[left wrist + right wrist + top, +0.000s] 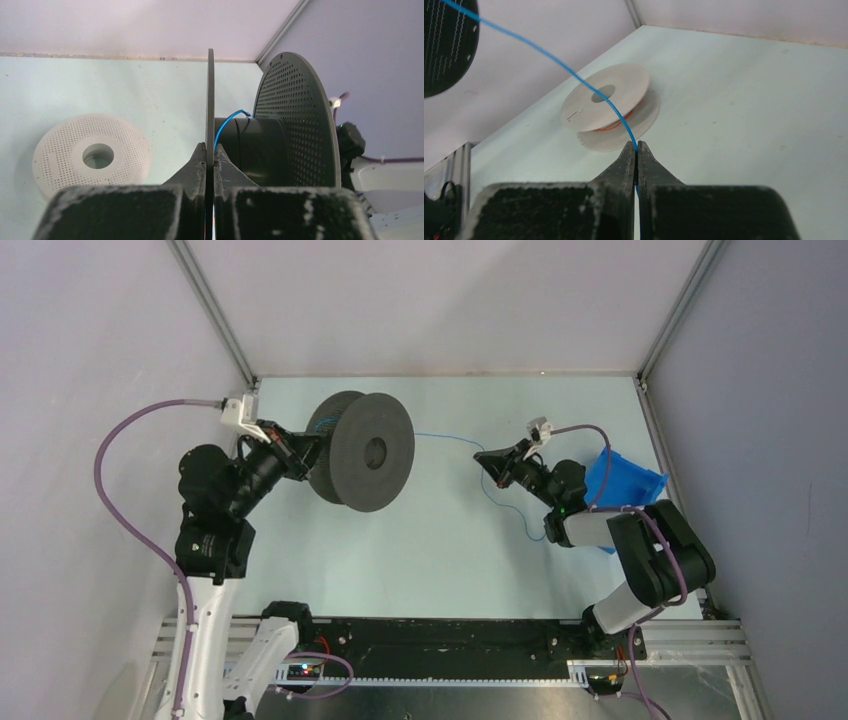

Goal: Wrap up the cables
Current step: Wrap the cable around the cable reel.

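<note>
When viewed from above, clamps left end effector (305, 453) shut on dark spool (372, 452) at nine o'clock, pinches blue cable (445, 439) in closed right end effector (490, 462) at three. Left wrist: blue cable on hub (250, 145) at one o'clock. Right wrist: blue cable toward eleven.

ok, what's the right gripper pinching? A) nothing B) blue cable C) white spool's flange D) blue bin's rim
B: in the right wrist view the right gripper is shut on the blue cable, which runs up toward the dark spool.
</note>
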Motion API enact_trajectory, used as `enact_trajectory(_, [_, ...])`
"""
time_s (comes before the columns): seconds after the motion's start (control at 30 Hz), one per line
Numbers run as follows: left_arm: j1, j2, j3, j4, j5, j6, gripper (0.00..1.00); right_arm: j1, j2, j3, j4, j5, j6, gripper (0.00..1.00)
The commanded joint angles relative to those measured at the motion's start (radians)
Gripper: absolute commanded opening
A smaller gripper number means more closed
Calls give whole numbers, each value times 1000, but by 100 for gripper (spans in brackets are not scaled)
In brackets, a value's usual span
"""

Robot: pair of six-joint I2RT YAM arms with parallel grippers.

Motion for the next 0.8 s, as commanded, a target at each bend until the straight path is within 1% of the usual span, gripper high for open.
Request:
enact_trajectory(0.0, [34, -23, 53, 140, -61, -127, 0, 86, -3, -4, -19, -11, -164, 0])
enact_trajectory(0.03, [37, -24, 45, 151, -80, -159, 0, 127, -12, -3, -27, 5, -191, 0])
enact_trajectory(0.1, [40, -31, 28, 179, -191, -211, 0, 191, -30, -2, -54, 33, -263, 0])
enact_trajectory(0.2, [41, -38, -9, 244, -278, -249, 0, 292, -84, 4, -144, 110, -382, 0])
enact_trajectory(0.27, [40, -29, -34, 266, -319, -242, 0, 407, -116, 21, -226, 208, -485, 0])
enact_trajectory(0.4, [38, -12, -92, 268, -413, -170, 0, 553, -138, 89, -351, 307, -563, 0])
enact_trajectory(0.43, [32, -15, -104, 268, -460, -162, 0, 576, -136, 103, -391, 325, -585, 0])
enact_trajectory(0.47, [29, -16, -120, 269, -484, -141, 0, 627, -133, 138, -413, 361, -602, 0])
enact_trajectory(0.5, [11, -18, -128, 268, -519, -123, 0, 653, -128, 158, -470, 375, -640, 0])
enact_trajectory(0.53, [-4, -18, -137, 268, -539, -67, 0, 703, -117, 202, -502, 404, -662, 0])
enact_trajectory(0.57, [-44, -17, -141, 266, -594, -34, 0, 743, -110, 244, -558, 416, -702, 0])
enact_trajectory(0.67, [-151, -8, -158, 255, -758, 150, 0, 808, -113, 321, -673, 449, -762, 0])
enact_trajectory(0.77, [-258, 6, -176, 235, -838, 248, 0, 847, -132, 406, -749, 464, -781, 0])
